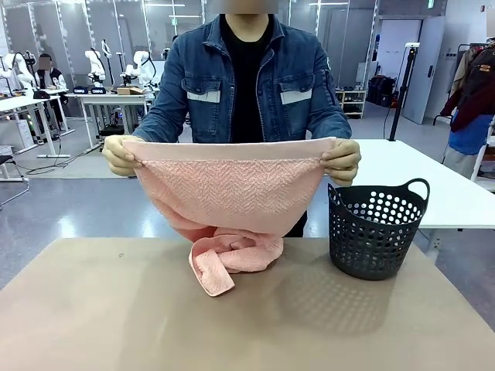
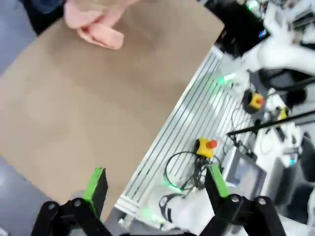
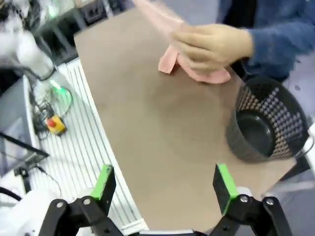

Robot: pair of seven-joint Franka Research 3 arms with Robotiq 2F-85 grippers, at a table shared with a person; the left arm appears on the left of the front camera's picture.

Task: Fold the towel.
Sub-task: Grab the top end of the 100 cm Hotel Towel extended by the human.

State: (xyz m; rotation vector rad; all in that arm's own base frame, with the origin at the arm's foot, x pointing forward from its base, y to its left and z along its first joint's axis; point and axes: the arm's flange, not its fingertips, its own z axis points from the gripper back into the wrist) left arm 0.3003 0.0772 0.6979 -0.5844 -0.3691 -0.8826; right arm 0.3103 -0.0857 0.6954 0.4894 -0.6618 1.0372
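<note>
1. Jaws on both arms stand spread wide, pinching nothing; the left gripper (image 2: 156, 179) and right gripper (image 3: 165, 179) hover over the table's (image 1: 116, 309) near side.
2. A person holds the towel (image 1: 232, 193) up by its hem band, one hand (image 1: 122, 154) at each top corner, likely to straighten it.
3. Its long axis runs top to bottom, and its lower end lies bunched on the table, near the dark basket (image 1: 375, 232).

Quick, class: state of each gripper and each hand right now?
Left gripper: open, empty.
Right gripper: open, empty.
One hand: gripping the towel by its top edge.
Other hand: same edge, opposite end.
</note>
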